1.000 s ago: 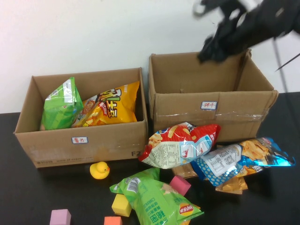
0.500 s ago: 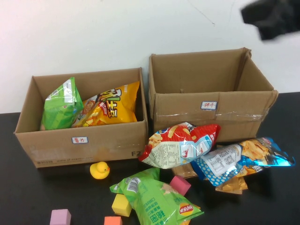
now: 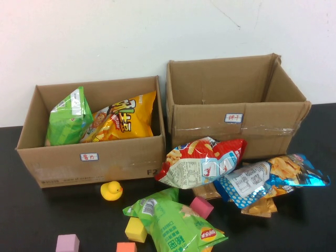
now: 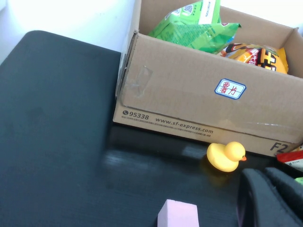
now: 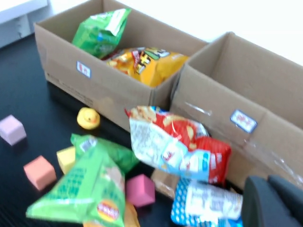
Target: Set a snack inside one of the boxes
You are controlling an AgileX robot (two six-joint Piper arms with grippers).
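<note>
The snack, a bright green bag with a white patch [image 3: 68,118], stands inside the left end of the lower, wider box [image 3: 89,167], next to a yellow-orange bag [image 3: 126,119]. The snack also shows in the left wrist view [image 4: 191,26] and the right wrist view [image 5: 99,30]. Neither gripper shows in the high view. My left gripper [image 4: 264,177] hangs over the table in front of that box, well back from the duck, shut and empty. My right gripper [image 5: 266,182] is held high, away from the bags in front of the taller taped box [image 5: 246,118], shut and empty.
The taller taped box [image 3: 236,123] stands at the right with nothing visible inside. In front lie a red bag [image 3: 202,163], a blue bag [image 3: 268,178], a larger green bag with a logo [image 3: 176,220], a yellow duck [image 3: 111,190] and several foam blocks [image 3: 67,243].
The right arm, which was over the taller box at the upper right, has moved up and right out of the high view. The bags and boxes have not moved.
</note>
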